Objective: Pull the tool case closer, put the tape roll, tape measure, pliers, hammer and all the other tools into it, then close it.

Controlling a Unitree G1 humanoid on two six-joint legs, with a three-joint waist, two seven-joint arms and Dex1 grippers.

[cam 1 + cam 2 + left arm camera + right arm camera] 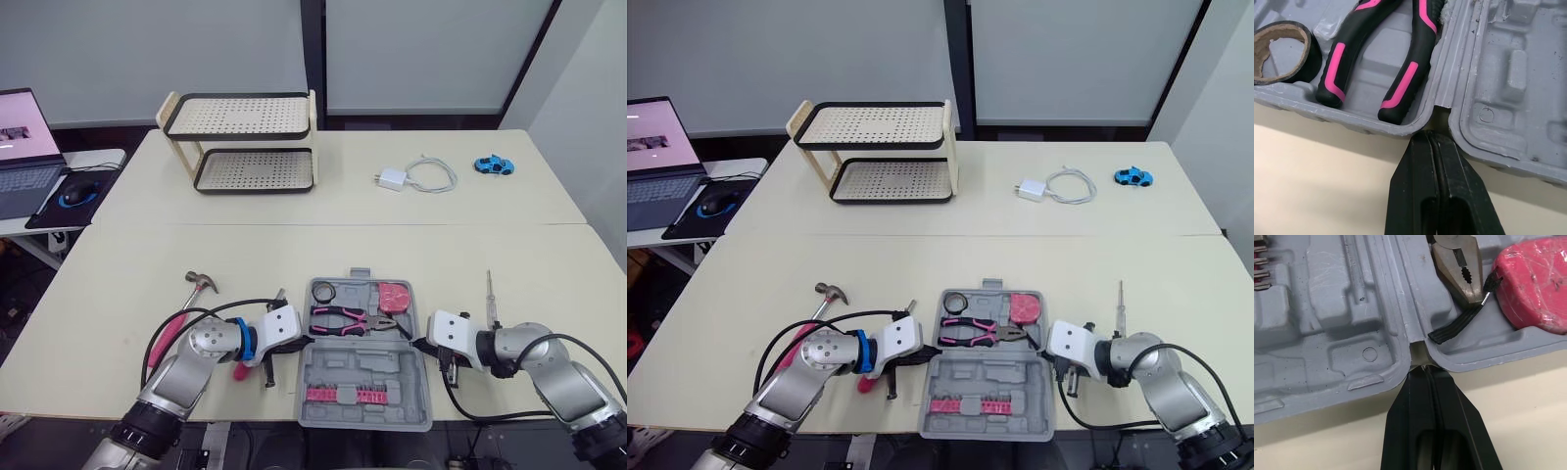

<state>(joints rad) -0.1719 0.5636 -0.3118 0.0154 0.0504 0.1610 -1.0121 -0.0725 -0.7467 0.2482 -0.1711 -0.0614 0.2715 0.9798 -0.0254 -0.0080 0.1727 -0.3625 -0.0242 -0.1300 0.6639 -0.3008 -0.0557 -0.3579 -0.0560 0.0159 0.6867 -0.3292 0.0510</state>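
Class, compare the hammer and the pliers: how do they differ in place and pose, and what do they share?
The hammer lies on the table, left of the tool case; the pliers lie inside it. The hammer slants; the pliers lie crosswise. The hammer's handle is partly hidden; the pliers show whole. Both have pink grips.

Office-type lab room indicated. Large pale tables set edge to edge, grey wall panels behind. Open laptop and mouse seen on side desk. Test props laid out: two-tier rack, charger, toy car.
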